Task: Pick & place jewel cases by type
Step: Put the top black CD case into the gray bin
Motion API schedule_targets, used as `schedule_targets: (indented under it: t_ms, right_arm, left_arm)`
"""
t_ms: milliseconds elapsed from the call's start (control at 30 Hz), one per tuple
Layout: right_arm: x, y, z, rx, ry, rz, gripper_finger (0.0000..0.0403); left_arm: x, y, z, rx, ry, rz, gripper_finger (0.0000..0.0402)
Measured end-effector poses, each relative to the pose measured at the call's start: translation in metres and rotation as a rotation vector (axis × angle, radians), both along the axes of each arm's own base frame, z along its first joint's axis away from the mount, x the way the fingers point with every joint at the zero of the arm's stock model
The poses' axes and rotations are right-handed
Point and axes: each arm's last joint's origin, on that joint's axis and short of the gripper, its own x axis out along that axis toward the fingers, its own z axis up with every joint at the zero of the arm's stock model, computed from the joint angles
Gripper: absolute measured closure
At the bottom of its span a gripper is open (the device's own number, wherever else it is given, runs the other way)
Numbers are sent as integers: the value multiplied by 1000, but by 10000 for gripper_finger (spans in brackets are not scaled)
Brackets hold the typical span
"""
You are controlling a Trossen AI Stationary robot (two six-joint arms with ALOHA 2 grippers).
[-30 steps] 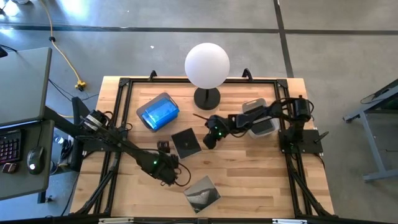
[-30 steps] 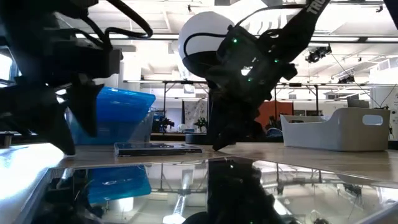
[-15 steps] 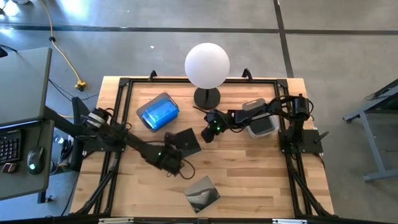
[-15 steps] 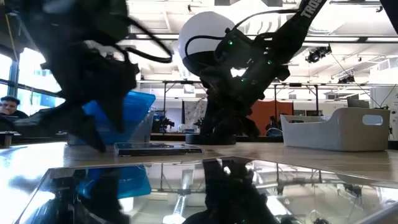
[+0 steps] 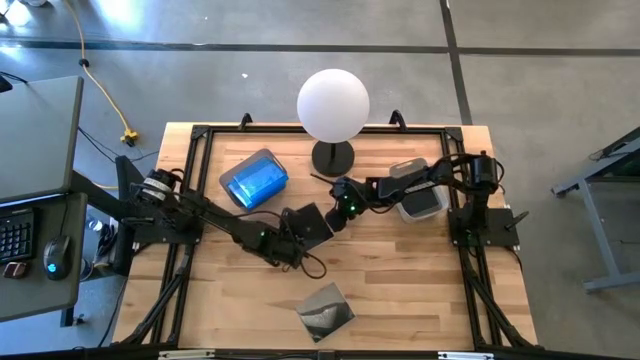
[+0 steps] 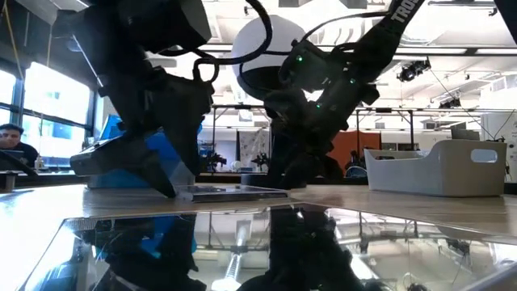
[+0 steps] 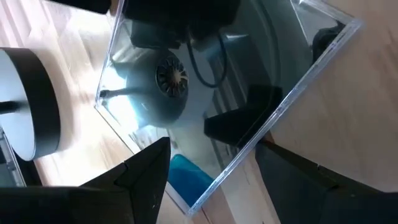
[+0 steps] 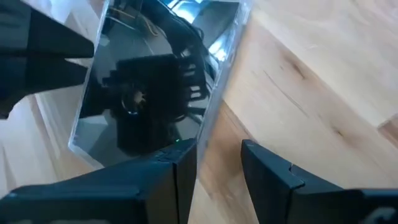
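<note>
Both my grippers, left gripper [image 5: 292, 243] about half-open and right gripper [image 5: 338, 216] part-open, flank the dark jewel case [image 5: 309, 223], ungrasped; another dark case [image 5: 325, 310] waits behind, so sorting looks unfinished.

The left gripper [image 5: 290, 247] is hovering low mid-table with fingers about half-open; the right gripper [image 5: 338, 216] is facing it close by, fingers parted.

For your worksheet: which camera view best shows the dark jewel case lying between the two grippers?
The right wrist view: the dark case fills its upper left, edges sharp. The left wrist view shows it reflective, part cropped. The high view shows it small; the low view only edge-on.
</note>
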Motion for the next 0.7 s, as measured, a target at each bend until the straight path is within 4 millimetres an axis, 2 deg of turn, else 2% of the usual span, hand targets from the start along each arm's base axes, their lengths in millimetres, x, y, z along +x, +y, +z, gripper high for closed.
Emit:
schedule_targets:
  t_ms: [333, 567, 700]
  right_arm:
    - [1, -1, 1, -42, -19, 18, 278]
    - [-3, 0, -1, -10, 28, 58, 259]
    - [-1, -2, 1, -1, -25, 113, 238]
  left_arm:
    - [13, -5, 3, -41, -102, -78, 160]
    - [16, -7, -10, 11, -67, -94, 161]
    - [16, -6, -16, 44, -54, -84, 161]
